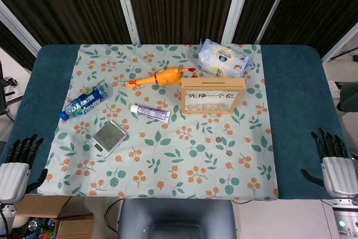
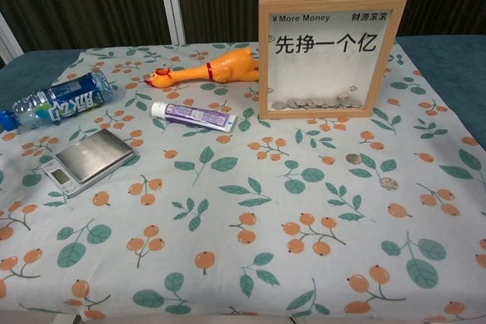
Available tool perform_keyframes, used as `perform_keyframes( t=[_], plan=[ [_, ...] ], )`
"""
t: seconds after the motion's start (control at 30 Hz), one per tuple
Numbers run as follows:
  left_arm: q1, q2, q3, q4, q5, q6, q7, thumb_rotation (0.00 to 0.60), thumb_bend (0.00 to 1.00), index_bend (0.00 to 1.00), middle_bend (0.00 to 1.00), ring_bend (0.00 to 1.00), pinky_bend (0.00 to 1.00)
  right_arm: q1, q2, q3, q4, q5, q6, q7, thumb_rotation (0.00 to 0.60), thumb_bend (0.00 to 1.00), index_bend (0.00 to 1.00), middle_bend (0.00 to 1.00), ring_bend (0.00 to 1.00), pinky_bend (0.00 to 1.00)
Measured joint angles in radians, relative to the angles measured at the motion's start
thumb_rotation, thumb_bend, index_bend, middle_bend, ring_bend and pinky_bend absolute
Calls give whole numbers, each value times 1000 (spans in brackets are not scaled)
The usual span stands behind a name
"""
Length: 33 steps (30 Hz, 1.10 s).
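My left hand (image 1: 19, 152) hangs at the table's front left corner, fingers spread, holding nothing. At the front right edge my right hand (image 1: 331, 146) is likewise spread and empty. Neither hand shows in the chest view. On the floral cloth (image 1: 168, 166) lie a small scale (image 1: 109, 137) (image 2: 87, 159), a toothpaste tube (image 1: 150, 113) (image 2: 194, 116), a water bottle (image 1: 84, 101) (image 2: 57, 101), a rubber chicken (image 1: 159, 76) (image 2: 205, 70) and a wooden coin frame (image 1: 213, 95) (image 2: 329, 52) standing upright. Two loose coins (image 2: 389, 184) lie right of centre.
A pack of wipes (image 1: 222, 59) sits at the back right of the cloth. The blue table (image 1: 296, 99) extends bare beyond the cloth on both sides. A chair back (image 1: 176, 219) stands at the front edge, cardboard boxes (image 1: 47, 216) on the floor at left.
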State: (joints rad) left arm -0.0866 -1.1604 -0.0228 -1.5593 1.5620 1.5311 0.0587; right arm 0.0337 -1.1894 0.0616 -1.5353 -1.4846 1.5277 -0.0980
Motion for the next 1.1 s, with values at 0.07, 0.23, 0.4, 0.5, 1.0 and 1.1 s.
perform_keyframes(
  t=[0.07, 0.23, 0.4, 0.5, 1.0, 1.1],
  plan=[
    [0, -5, -1, 5, 0, 2, -3, 600, 353, 0, 0, 0, 0, 2, 1, 2, -1, 2, -4, 3, 600, 306, 0, 0, 0, 0],
    [0, -12, 0, 13, 6, 4, -4, 600, 353, 0, 0, 0, 0, 7, 5, 2, -2, 3, -18, 13, 600, 307, 0, 0, 0, 0],
    [-7, -12, -3, 9, 12, 2, -3, 600, 353, 0, 0, 0, 0, 5, 7, 2, -2, 4, -16, 11, 600, 307, 0, 0, 0, 0],
    [-12, -8, -5, 5, 14, -3, 1, 600, 355, 0, 0, 0, 0, 9, 6, 2, -3, 4, -23, 3, 600, 307, 0, 0, 0, 0],
    [-24, -35, 1, 16, 4, -36, 12, 600, 355, 0, 0, 0, 0, 95, -33, 20, -16, -22, -105, -108, 600, 307, 0, 0, 0, 0],
    [-28, -37, 0, 10, 5, -37, 18, 600, 355, 0, 0, 0, 0, 118, -60, 28, -22, -19, -126, -165, 600, 307, 0, 0, 0, 0]
  ],
)
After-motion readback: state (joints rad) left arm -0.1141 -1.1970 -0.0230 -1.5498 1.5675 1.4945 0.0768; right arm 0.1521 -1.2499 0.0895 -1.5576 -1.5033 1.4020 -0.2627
